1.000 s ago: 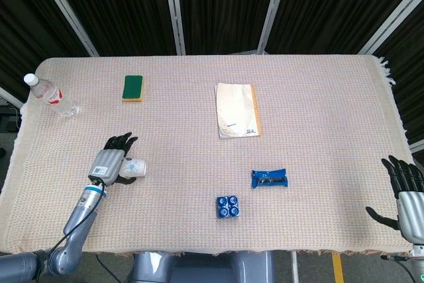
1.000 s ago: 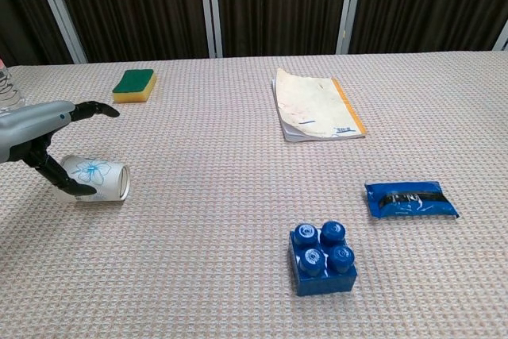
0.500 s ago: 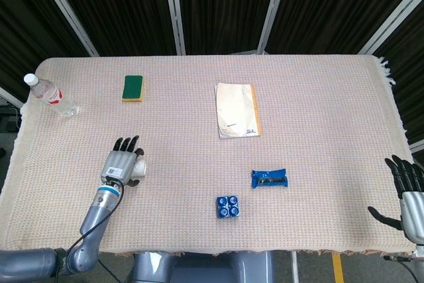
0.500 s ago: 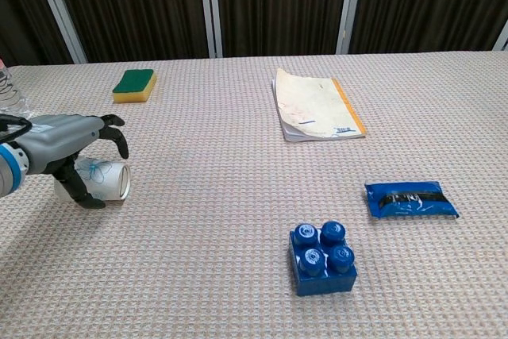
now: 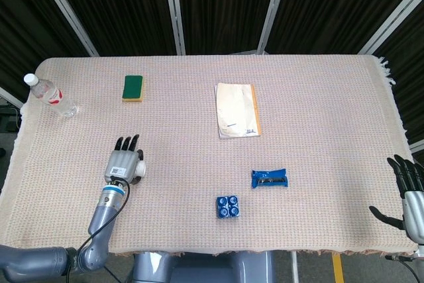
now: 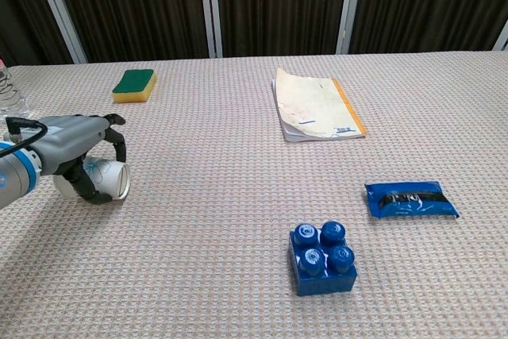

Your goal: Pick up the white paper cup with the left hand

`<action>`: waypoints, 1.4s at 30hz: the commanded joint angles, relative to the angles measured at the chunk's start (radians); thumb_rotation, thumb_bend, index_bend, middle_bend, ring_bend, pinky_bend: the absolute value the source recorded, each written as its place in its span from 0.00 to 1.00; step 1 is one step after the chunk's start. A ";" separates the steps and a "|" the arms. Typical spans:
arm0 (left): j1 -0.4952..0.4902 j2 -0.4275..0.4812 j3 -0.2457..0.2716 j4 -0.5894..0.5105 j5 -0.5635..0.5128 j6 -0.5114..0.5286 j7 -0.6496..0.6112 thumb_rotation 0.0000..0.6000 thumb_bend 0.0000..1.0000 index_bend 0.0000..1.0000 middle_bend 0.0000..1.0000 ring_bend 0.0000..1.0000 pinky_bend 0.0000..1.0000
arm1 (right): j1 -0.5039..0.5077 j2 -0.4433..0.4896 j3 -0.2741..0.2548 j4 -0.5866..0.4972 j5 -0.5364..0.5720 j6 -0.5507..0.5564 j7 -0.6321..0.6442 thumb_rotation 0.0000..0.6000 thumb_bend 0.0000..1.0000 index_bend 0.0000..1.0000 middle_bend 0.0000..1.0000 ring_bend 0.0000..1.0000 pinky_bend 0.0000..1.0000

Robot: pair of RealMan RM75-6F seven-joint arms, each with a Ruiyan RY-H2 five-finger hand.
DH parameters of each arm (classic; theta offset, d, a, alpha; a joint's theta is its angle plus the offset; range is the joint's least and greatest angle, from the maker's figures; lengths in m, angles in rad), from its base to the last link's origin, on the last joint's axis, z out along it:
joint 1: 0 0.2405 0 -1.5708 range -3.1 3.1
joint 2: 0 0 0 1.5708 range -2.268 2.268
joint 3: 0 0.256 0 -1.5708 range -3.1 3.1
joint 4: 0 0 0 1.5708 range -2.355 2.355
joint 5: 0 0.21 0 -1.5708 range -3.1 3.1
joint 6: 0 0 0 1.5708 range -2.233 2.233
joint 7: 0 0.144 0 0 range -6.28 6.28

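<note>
Lab: curtained, cloth-covered test table (image 5: 318, 97)

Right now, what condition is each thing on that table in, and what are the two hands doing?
white paper cup: on its side, mouth facing right, still on the cloth.
left hand: fingers curled over the cup.
right hand: fingers spread, empty, at the table's edge.
water bottle: standing upright, capped.
notebook: closed, flat.
snack packet: sealed, flat.
sponge: flat, green side up.

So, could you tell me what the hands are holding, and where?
The left hand wraps the lying white paper cup around its side wall; the right hand holds nothing.
</note>
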State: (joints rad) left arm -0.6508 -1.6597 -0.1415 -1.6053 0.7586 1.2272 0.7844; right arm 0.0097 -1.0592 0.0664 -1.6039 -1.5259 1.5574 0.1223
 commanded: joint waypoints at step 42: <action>0.147 -0.014 0.056 0.321 0.599 -0.168 -1.190 1.00 0.18 0.14 0.00 0.00 0.00 | 0.005 -0.011 -0.003 0.003 -0.007 -0.003 -0.021 1.00 0.00 0.00 0.00 0.00 0.00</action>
State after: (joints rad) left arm -0.5076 -1.6787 -0.0891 -1.2798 1.3540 1.0557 -0.4027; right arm 0.0142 -1.0700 0.0634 -1.6008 -1.5332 1.5543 0.1013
